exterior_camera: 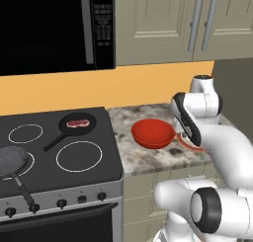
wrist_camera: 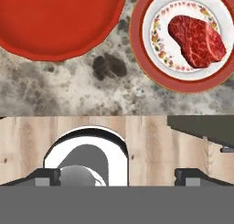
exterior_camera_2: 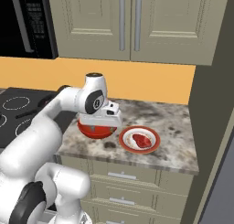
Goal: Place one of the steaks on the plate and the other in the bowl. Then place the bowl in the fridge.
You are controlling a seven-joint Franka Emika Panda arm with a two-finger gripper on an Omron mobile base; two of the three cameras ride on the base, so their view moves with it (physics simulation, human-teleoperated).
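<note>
A dark red steak (wrist_camera: 196, 35) lies on the white-centred, red-rimmed plate (wrist_camera: 151, 58), also seen from the right base as steak (exterior_camera_2: 142, 139) on plate (exterior_camera_2: 125, 143). Left of the plate on the marble counter sits the red bowl (wrist_camera: 59, 22) (exterior_camera: 153, 133), with nothing in it. The paler steak (exterior_camera: 77, 122) rests in a black pan (exterior_camera: 91, 128) on the stove's back burner. My gripper (wrist_camera: 119, 177) hangs open above the counter's front edge, between bowl and plate, holding nothing. The fridge's doors are only partly in view.
A second, empty pan (exterior_camera: 12, 159) sits on the stove's front left burner. The black microwave (exterior_camera: 49, 28) hangs over the stove, and cabinets (exterior_camera_2: 128, 22) over the counter. A tall grey panel (exterior_camera_2: 215, 104) closes the counter's right end.
</note>
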